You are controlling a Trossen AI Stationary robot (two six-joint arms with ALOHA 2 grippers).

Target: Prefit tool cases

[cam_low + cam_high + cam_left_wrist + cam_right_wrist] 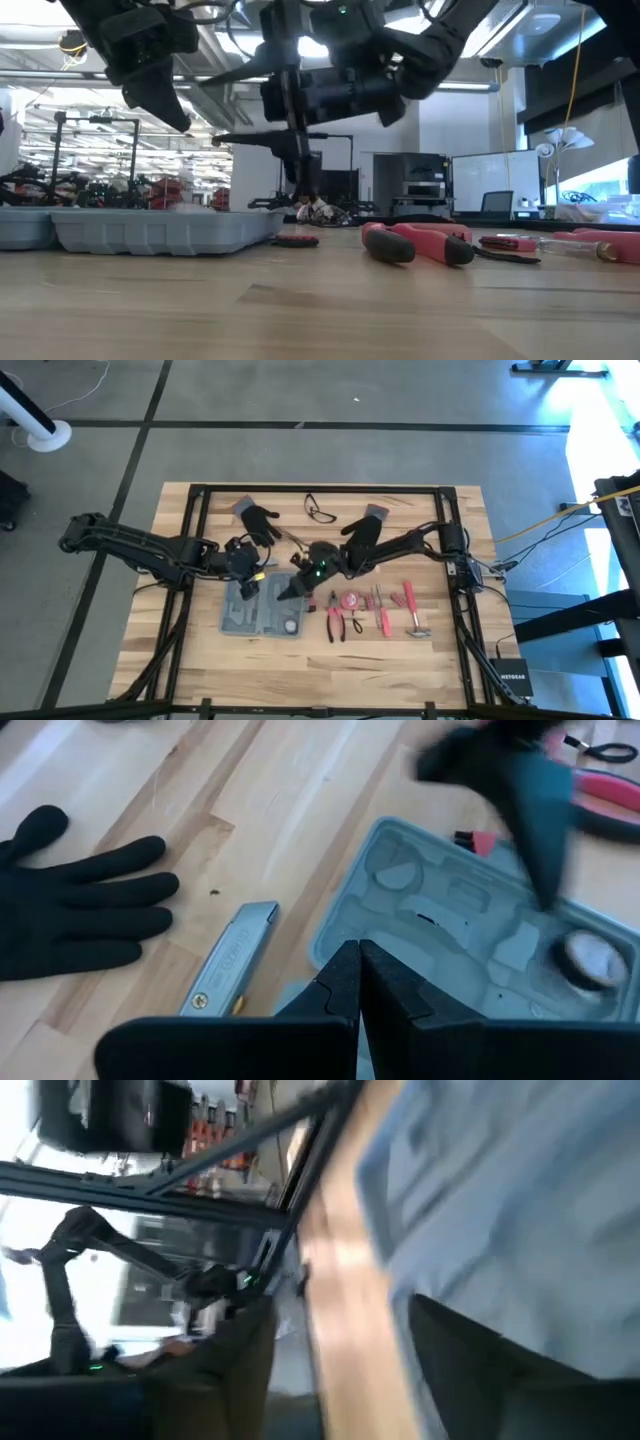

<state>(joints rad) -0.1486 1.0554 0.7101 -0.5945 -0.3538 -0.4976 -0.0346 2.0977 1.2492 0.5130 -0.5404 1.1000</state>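
The blue-grey tool case (262,610) lies flat on the wooden table with its moulded recesses facing up; it also shows in the left wrist view (470,920) and the low view (150,230). A round item (588,960) sits in one recess. My left gripper (250,568) hovers shut over the middle of the case's far edge, its fingertips (358,982) together. My right gripper (298,584) stands open above the case's far right part, its fingers (235,1370) wide apart with nothing between them. It is clear of the table in the low view (290,100).
A grey utility knife (232,960) lies just beyond the case. Two black gloves (260,520) (362,540) and glasses (320,510) lie at the far side. Right of the case are red pliers (335,618), a tape roll (352,600), screwdrivers (380,610) and a hammer (413,615).
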